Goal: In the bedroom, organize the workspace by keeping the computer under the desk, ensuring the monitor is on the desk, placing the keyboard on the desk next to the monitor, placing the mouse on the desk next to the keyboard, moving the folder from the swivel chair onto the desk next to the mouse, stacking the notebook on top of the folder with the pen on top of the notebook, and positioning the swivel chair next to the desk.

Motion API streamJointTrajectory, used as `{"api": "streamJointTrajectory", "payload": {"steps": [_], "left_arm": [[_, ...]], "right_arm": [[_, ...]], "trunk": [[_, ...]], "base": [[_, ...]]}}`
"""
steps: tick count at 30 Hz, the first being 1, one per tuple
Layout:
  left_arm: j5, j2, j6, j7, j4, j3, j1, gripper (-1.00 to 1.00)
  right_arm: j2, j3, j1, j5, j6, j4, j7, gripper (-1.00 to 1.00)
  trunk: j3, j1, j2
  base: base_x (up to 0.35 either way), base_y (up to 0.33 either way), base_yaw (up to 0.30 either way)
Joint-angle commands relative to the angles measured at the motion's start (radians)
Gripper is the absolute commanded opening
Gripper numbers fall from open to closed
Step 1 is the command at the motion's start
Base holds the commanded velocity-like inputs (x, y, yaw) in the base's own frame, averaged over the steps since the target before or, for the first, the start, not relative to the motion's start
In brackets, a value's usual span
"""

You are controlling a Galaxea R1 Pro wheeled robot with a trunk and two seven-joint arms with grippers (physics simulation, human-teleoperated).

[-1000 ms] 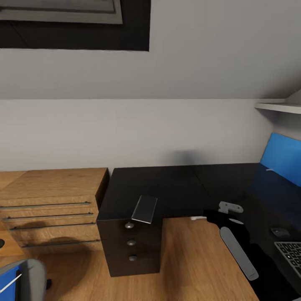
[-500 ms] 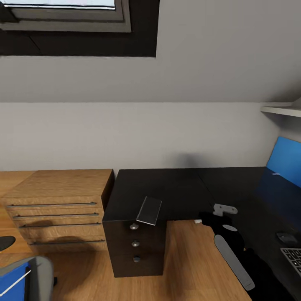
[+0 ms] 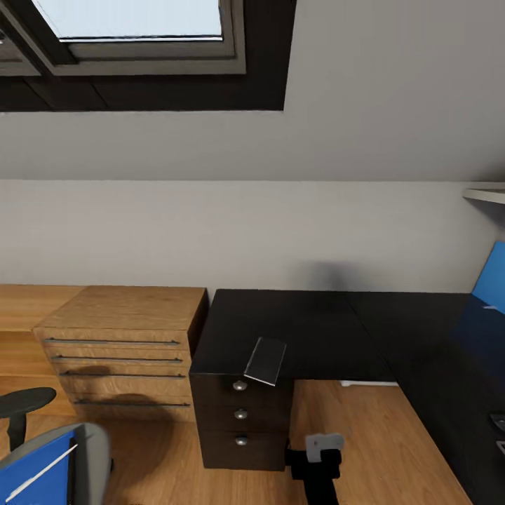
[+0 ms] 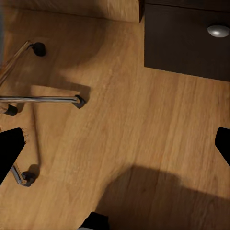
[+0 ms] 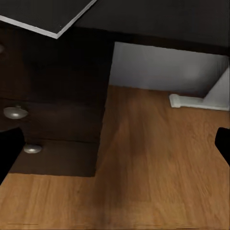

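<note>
Both arms idle, grippers spread, as the robot faced the bedroom desk

The left gripper (image 4: pixel 115 143) and right gripper (image 5: pixel 115 143), fingers wide apart and empty, hung over bare wood floor, apparently tucked low for travel. Beyond them the notebook (image 3: pixel 266 360) overhung the desk's (image 3: pixel 308 330) drawer-unit corner (a precarious perch), while the folder (image 3: pixel 35 468), pen (image 3: pixel 38 464) lying across it, waited on the swivel chair (image 3: pixel 88 449), near the wooden dresser (image 3: pixel 123 330).
</note>
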Motion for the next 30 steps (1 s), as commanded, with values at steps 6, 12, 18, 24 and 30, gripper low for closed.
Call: {"api": "streamJointTrajectory", "payload": {"steps": [6,12,18,24,30], "left_arm": [[0.010,0.001,-0.009,0.006,-0.001,-0.005,-0.002,1.00],[0.013,0.002,-0.009,0.006,0.003,-0.003,-0.002,1.00],[0.009,0.001,-0.009,0.005,0.037,-0.007,-0.002,1.00],[0.007,0.001,-0.009,0.003,0.039,-0.010,-0.002,1.00],[0.009,0.001,-0.009,0.003,0.039,-0.011,-0.002,1.00]], "right_arm": [[0.055,0.118,0.001,-0.010,-0.176,0.192,-0.037,1.00],[0.132,0.133,0.001,-0.011,-0.335,0.482,0.011,1.00],[0.177,0.030,0.002,-0.016,-0.469,0.645,0.168,1.00],[0.184,0.025,0.001,-0.016,-0.475,0.650,0.170,1.00],[0.231,0.023,0.001,-0.017,-0.488,0.732,0.170,1.00]], "trunk": [[0.023,-0.023,0.041],[0.043,-0.046,0.083],[0.055,-0.061,0.111],[0.055,-0.061,0.111],[0.053,-0.061,0.111]], "base": [[0.000,0.000,0.143],[0.000,0.000,0.026],[0.000,0.000,0.001],[0.000,0.000,0.043],[0.000,0.000,0.218]]}}
